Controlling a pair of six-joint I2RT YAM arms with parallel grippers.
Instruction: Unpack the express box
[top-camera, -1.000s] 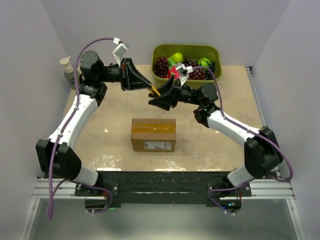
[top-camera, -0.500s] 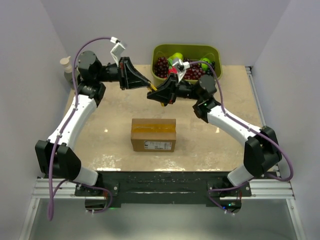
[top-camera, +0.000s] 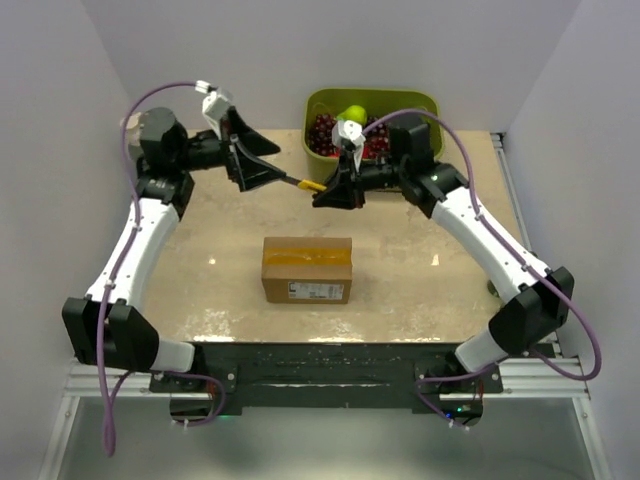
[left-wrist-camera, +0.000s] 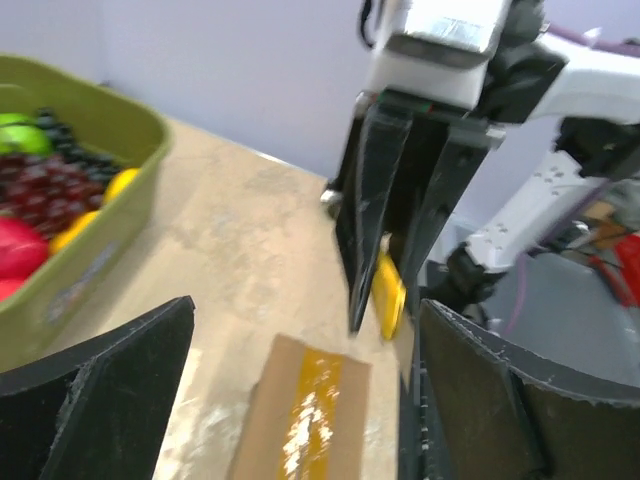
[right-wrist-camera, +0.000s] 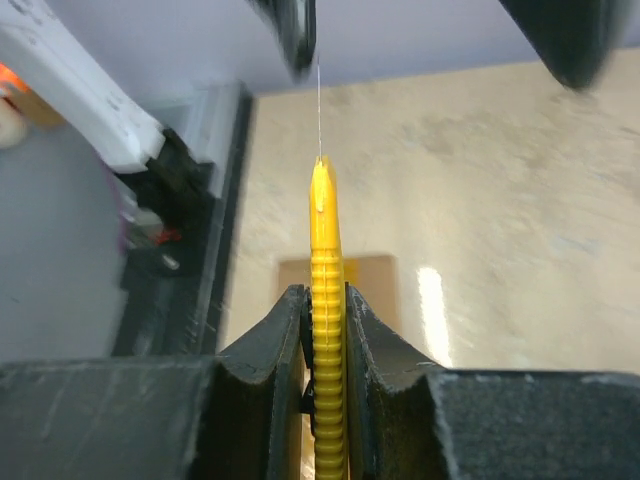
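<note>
The express box (top-camera: 307, 268) lies shut on the table's middle, yellowish tape along its top and a white label on its near side. It also shows in the left wrist view (left-wrist-camera: 305, 410) and behind the fingers in the right wrist view (right-wrist-camera: 376, 274). Above and behind it my right gripper (top-camera: 335, 192) is shut on a yellow utility knife (top-camera: 308, 184), whose ribbed handle (right-wrist-camera: 325, 240) sits between the pads with a thin blade sticking out. My left gripper (top-camera: 266, 160) stands open just left of the knife's tip, apart from it. Its view shows the knife (left-wrist-camera: 388, 295) held in the right gripper's fingers (left-wrist-camera: 385, 200).
A green bin (top-camera: 322, 102) with grapes and other fruit stands at the back, right behind the right gripper, and at the left of the left wrist view (left-wrist-camera: 100, 230). The metal rail runs along the table's right edge (top-camera: 512, 190).
The left gripper has opened, let go of the yellow knife and drawn back to the left. The right gripper closed on the knife and now holds it alone.
</note>
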